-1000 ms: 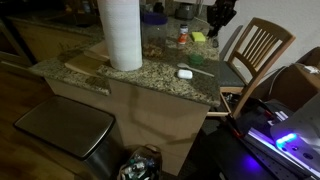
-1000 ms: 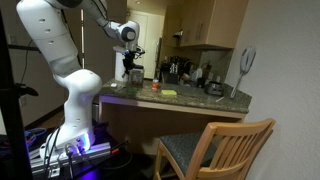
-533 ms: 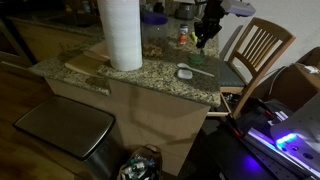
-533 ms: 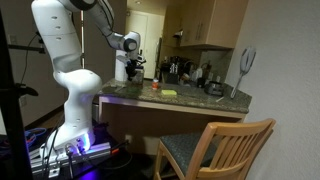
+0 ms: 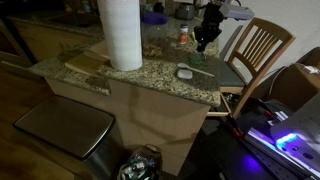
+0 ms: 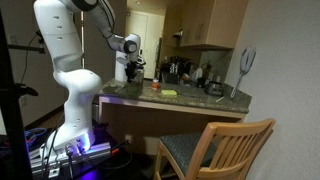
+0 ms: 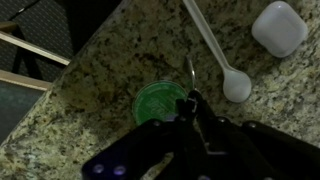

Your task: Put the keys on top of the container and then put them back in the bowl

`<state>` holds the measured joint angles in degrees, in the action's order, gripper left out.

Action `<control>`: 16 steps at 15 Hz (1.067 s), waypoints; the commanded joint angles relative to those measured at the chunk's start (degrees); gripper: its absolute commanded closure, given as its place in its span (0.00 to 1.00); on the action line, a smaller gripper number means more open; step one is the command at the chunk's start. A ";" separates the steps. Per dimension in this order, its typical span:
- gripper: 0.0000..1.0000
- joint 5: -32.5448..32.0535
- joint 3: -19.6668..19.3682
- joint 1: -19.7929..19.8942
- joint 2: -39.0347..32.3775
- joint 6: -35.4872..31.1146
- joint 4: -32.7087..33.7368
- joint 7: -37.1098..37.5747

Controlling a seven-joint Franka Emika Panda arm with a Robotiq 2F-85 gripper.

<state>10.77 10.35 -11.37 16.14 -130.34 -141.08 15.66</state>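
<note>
Keys: thin metal loop poking past fingertips, just above green bowl. Gripper clenched, seemingly on keys; lower than a second ago, now over bowl. Container well apart, lid bare. Probably return-to-bowl step.

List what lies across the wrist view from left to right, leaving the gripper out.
From the left: wooden rails → green bowl → white spoon → white container.
</note>
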 commanded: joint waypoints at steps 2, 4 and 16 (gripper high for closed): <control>0.96 -2.73 1.51 1.30 -1.48 -3.92 -1.89 2.65; 0.84 -1.61 0.75 0.57 -1.27 -2.03 -0.93 1.58; 0.96 -5.83 1.12 2.61 -3.82 -8.08 -1.22 6.46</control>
<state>5.63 10.79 -9.81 13.82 -136.80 -142.17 21.01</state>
